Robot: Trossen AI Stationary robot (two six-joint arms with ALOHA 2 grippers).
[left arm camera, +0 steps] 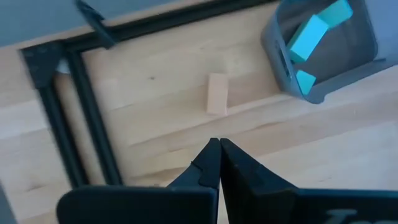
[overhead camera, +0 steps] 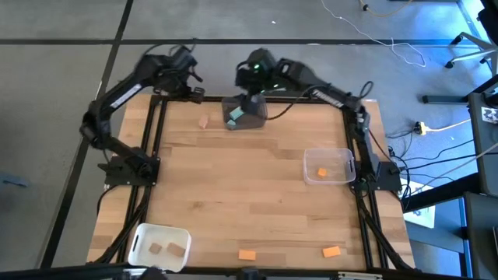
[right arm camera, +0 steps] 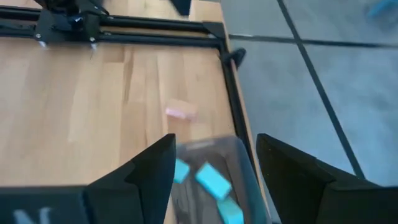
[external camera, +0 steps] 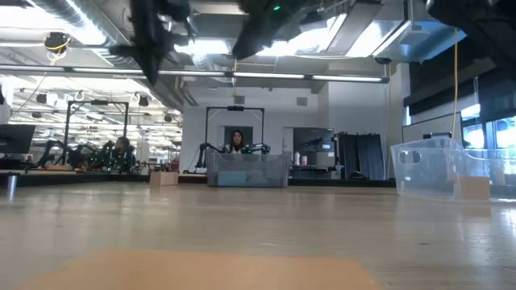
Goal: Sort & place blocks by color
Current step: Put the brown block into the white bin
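A dark grey bin (overhead camera: 247,113) at the table's far middle holds several teal blocks (left arm camera: 309,36). My right gripper (right arm camera: 214,158) hovers part open high above the bin (right arm camera: 211,180) with nothing between its fingers, which straddle it in the right wrist view. Left of the bin a pale tan block (overhead camera: 204,122) lies flat on the wood. My left gripper (left arm camera: 217,144) is shut and empty, raised above the far left corner (overhead camera: 188,75), with the tan block (left arm camera: 217,93) just ahead of its tips. Two orange blocks (overhead camera: 247,254) (overhead camera: 331,251) lie near the front edge.
A clear bin (overhead camera: 328,166) at the right holds an orange block. A white bin (overhead camera: 159,246) at the near left corner holds tan blocks. A black frame (overhead camera: 156,140) runs along the table's sides. The middle of the tabletop is bare wood. A person sits far behind the table.
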